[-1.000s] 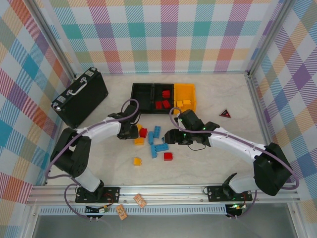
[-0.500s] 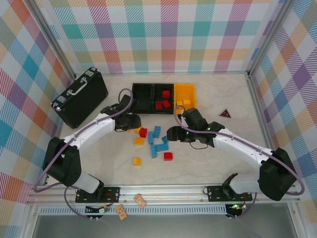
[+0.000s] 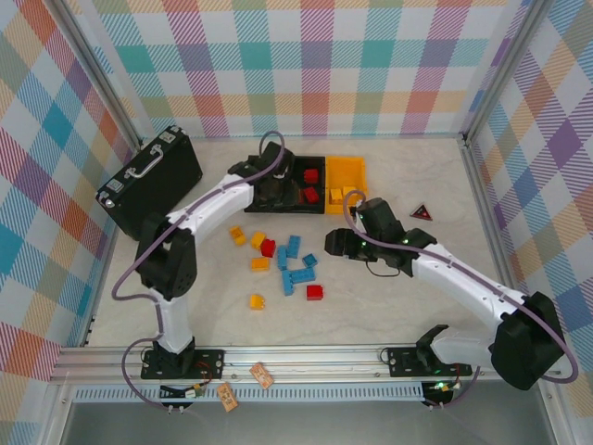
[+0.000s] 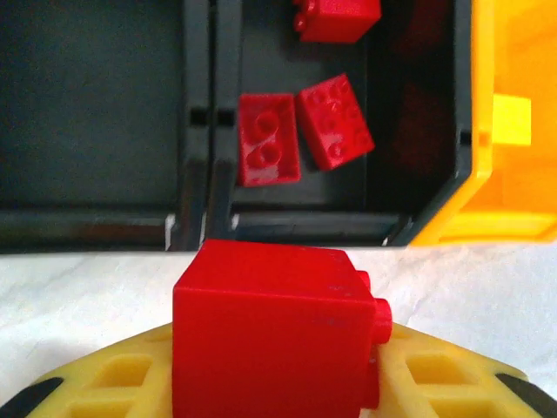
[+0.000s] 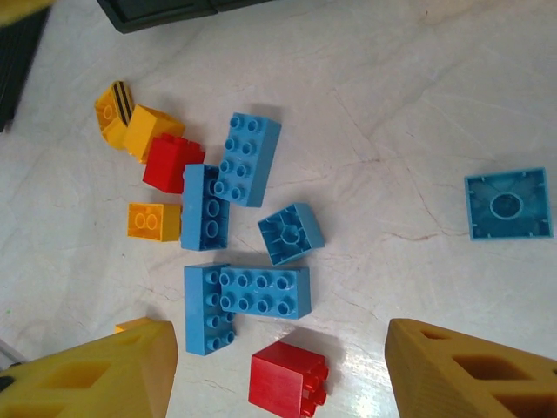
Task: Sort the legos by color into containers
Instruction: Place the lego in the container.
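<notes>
My left gripper [image 3: 277, 193] is shut on a red lego [image 4: 274, 335], held just in front of the near wall of the containers [image 4: 305, 228]. The middle black bin [image 3: 309, 183] holds three red legos [image 4: 335, 122]. To its left is an empty black bin [image 4: 87, 104]. The yellow-orange bin [image 3: 346, 173] holds yellow legos. My right gripper [image 5: 278, 335] hangs open above the loose pile, with a red lego [image 5: 289, 379] on the table below its gap. Blue legos [image 5: 264, 291], a second red one [image 5: 172, 163] and yellow ones [image 5: 154, 220] lie around it.
A black briefcase [image 3: 148, 181] with a silver handle lies at the back left. A small dark triangle [image 3: 422, 212] sits right of the bins. One yellow lego [image 3: 256, 301] lies alone nearer the front. Metal rails edge the table on both sides.
My left arm has swung from the pile up to the bins, carrying the red lego. The right gripper has drifted slightly right and back from the pile.
</notes>
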